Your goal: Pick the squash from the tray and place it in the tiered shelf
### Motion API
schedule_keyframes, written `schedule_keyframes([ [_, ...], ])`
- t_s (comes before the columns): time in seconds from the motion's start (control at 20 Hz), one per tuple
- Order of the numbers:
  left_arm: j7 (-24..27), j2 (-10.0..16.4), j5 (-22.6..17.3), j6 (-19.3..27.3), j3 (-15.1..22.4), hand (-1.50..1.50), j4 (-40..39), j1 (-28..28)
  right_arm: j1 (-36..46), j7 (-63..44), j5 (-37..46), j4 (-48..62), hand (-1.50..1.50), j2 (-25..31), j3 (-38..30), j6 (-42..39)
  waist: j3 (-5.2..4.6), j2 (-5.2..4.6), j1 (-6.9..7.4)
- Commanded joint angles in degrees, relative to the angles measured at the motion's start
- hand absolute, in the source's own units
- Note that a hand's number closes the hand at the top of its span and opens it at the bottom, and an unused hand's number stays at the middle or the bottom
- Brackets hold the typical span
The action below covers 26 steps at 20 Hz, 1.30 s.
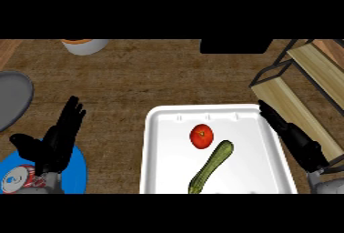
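Note:
A long green squash [212, 165] lies slanted in the white tray [165, 150], its lower end at the tray's near edge. Just above it in the tray sits a red tomato [201, 136]. The wooden tiered shelf [306, 86] with a black frame stands at the right, beyond the tray. My right hand [293, 139] is open along the tray's right rim, fingers pointing up toward the shelf, apart from the squash. At the left my left hand [57, 136] rests open with fingers up and nothing in it.
A blue plate [75, 173] with a can [19, 178] on it lies under my left hand. A grey plate [12, 98] is at the left edge. A white and orange cup [85, 45] and a black object [235, 45] sit at the back.

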<state>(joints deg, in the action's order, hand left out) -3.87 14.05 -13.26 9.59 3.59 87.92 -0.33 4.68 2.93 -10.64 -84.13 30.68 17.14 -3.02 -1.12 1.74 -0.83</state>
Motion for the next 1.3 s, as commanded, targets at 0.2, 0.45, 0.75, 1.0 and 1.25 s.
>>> schedule_keyframes([
  [0.2, -1.85, 4.79, 1.90, 0.77, -3.29, 0.00, 1.68, -5.27, -0.66, -2.47, 4.90, -10.42, 1.50, -5.20, -12.61, 25.73, 1.00, -0.58, -2.97],
  [0.45, -4.04, 5.00, 0.07, -0.64, -3.37, 0.00, 1.77, -4.63, -8.62, -5.67, -0.90, -14.06, -1.50, -17.53, -17.95, 38.90, 1.17, -0.59, -4.21],
  [0.75, -5.74, 4.24, 0.59, -2.26, -1.92, 0.00, -0.11, -9.50, -23.07, -5.93, 7.47, -39.70, -1.50, -18.70, -5.33, 40.29, 1.02, -1.40, -1.01],
  [1.0, -6.43, 6.72, -1.25, -5.13, -4.05, 0.00, -1.26, -10.67, -26.41, -26.20, 14.27, -48.47, -1.50, -5.12, -1.59, 35.82, 0.76, -1.63, -0.26],
  [1.25, -7.11, 5.03, 0.17, -3.15, -2.49, 0.00, -0.68, -12.54, -29.22, -38.27, 24.60, -45.44, -1.50, 8.08, 0.76, 28.28, 0.17, -2.34, 0.46],
])
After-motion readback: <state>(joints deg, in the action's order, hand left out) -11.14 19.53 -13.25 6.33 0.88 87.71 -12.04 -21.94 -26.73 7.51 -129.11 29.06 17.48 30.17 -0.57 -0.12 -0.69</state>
